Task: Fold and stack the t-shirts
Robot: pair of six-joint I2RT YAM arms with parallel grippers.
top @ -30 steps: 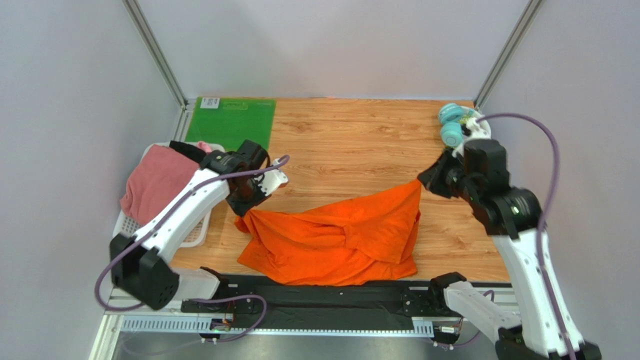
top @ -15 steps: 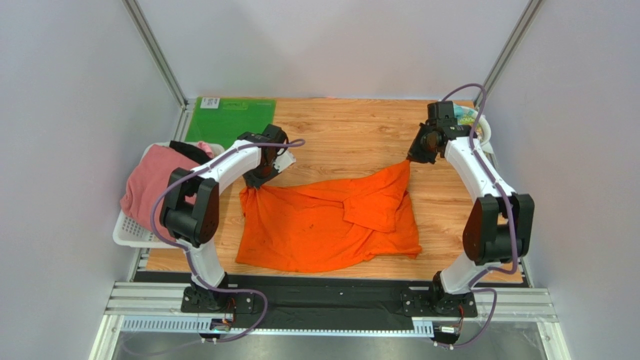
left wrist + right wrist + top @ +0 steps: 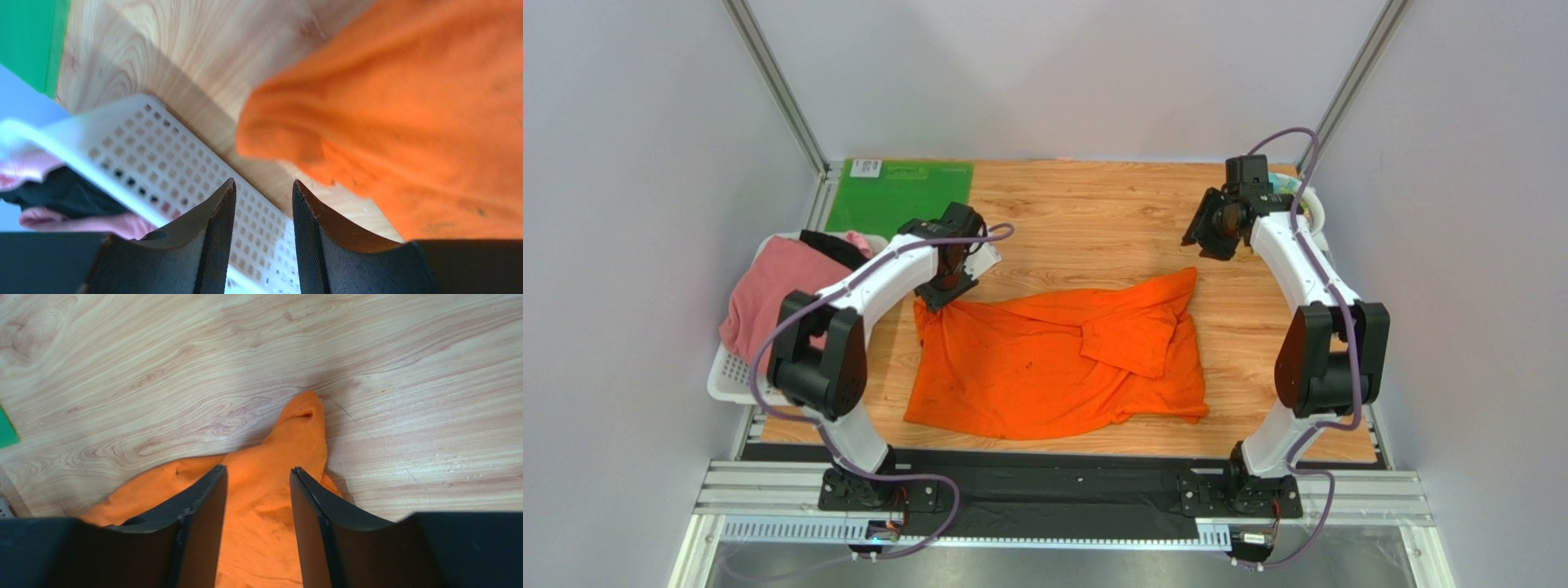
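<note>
Item: orange t-shirt (image 3: pixel 1057 361); lies spread on the wooden table (image 3: pixel 1087 221) between my two arms; mostly flat, creased, one flap doubled over towards its right side
Left gripper (image 3: pixel 264 187): mine; jaws parted, nothing between them; hangs near the shirt's far left corner; the cloth there lies free on the wood
Right gripper (image 3: pixel 258 471): mine; jaws parted and empty; above the shirt's far right corner, which rests on the table in a small peak; apart from it in the overhead view
Pink t-shirt (image 3: pixel 775 300): heaped in the white basket (image 3: pixel 159 165) at the table's left edge; untouched
Black t-shirt (image 3: pixel 832 245): same basket, tucked behind the pink one; little of it shows
Green mat (image 3: pixel 897 196): flat at the far left corner of the table
Step in hand: by my reckoning, laying out the first shirt; both far corners lie set down, neither held; no fold made yet
Progress: early, I judge; one shirt spread, two waiting, no stack begun
Next move calls for: smoothing the doubled flap so the shirt lies single; then a fresh pinch on one edge, both my grippers at matching points, to carry it across evenly; a low approach, since the cloth lies flat against the wood
Risk: thin fabric may slide or bunch instead of lifting; an uneven grasp would skew the fold
</note>
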